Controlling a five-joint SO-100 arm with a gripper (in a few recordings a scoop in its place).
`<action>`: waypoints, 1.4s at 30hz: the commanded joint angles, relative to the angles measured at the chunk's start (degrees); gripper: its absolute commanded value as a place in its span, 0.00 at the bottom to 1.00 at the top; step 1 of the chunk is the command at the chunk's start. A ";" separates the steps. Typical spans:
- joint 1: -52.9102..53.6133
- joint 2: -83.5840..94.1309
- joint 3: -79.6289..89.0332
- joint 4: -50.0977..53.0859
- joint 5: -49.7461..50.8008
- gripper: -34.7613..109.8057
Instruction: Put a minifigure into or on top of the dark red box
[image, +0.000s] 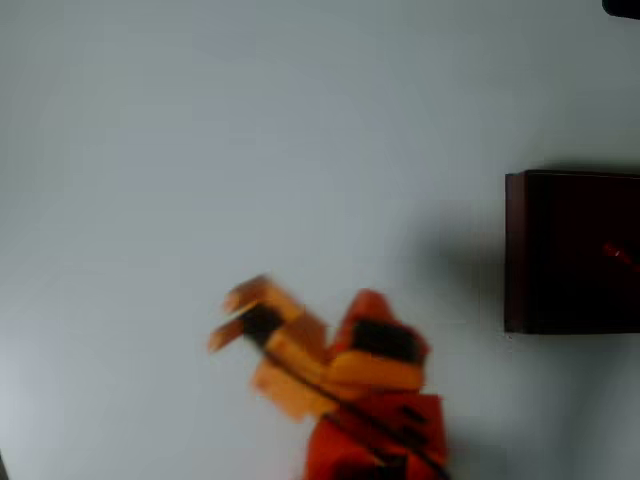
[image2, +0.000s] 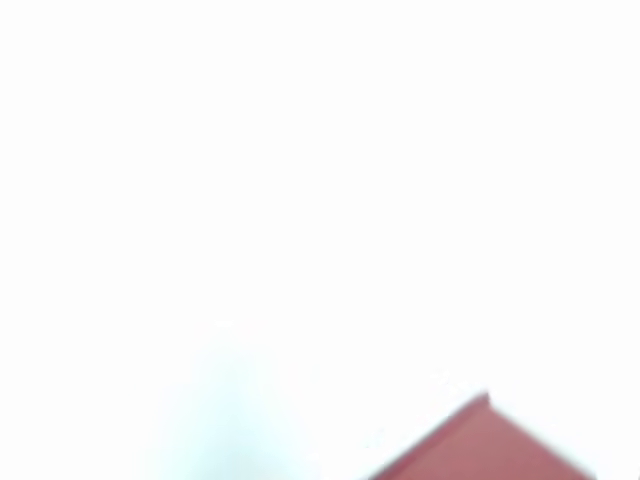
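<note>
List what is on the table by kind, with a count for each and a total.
Large dark red rectangular box with a near-black inside: 1
Tiny red minifigure, a blurred red mark inside the box: 1
Orange robot gripper, jaws apart: 1
Total: 3

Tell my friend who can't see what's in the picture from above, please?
An orange robot arm reaches up from the bottom edge over a pale table, its fingers slightly apart and holding nothing. At the right edge sits the dark red box, with a small red minifigure lying inside it.
</note>
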 joint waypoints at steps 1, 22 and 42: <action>-8.00 8.61 4.75 1.41 -2.46 0.24; -21.27 39.99 32.78 5.01 -7.38 0.24; -21.01 39.90 37.44 4.04 -10.11 0.24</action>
